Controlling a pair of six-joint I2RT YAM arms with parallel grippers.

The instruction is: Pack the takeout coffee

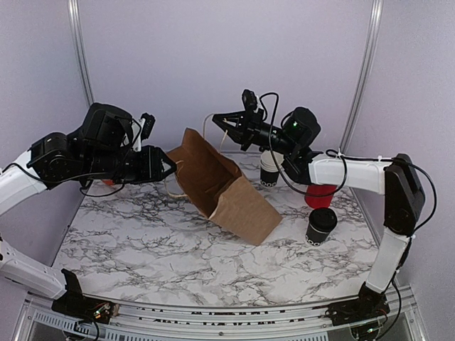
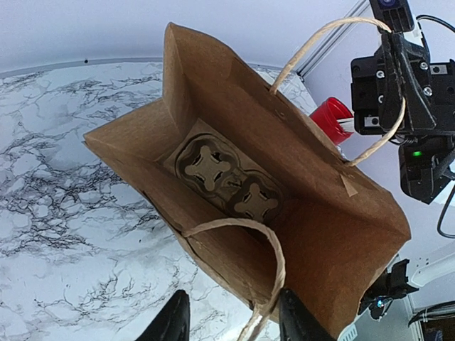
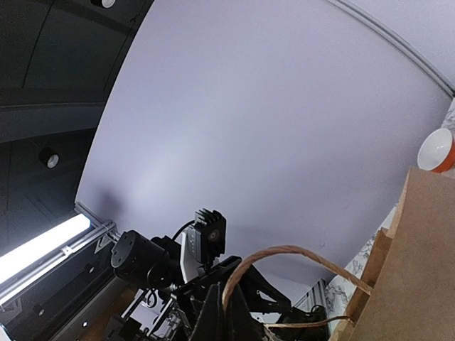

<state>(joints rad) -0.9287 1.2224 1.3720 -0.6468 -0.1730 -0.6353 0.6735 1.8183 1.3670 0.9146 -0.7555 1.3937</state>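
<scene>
Closest to the lens in the left wrist view, the left gripper (image 2: 234, 323) has its two dark fingers part-way apart, one on each side of the near handle (image 2: 242, 227) of the bag (image 2: 320, 234); the twine runs through the gap and I see no pinch on it. At the opposite lip of the bag, the right gripper (image 1: 217, 122) is clamped tight on the far handle (image 2: 313, 42), holding that loop up and taut. The bag leans on the table (image 1: 156, 241), its mouth raised toward the left arm and its base resting low on the other side. Deep inside it a cardboard carrier (image 2: 224, 174) shows two empty cup slots.

The coffee (image 1: 321, 226) stands upright with its lid on, outside the bag, just past the bag's base on the right-arm side; a red cylinder (image 1: 320, 193) stands just behind it.

Risks, as I judge them:
- The left jaws may shut beside the twine or bite the paper lip instead, since the loop hangs loose and off-centre in the gap.
- Pulling the two handles apart too hard could tear them from the paper or drag the bag along the table.
- With the bag tilted, the carrier may slide and its slots end up out of reach.
- With both grippers on handles, neither is free for the coffee; letting one handle go may let the mouth sag shut.
- A careless reach past the bag's base could knock the coffee over.
</scene>
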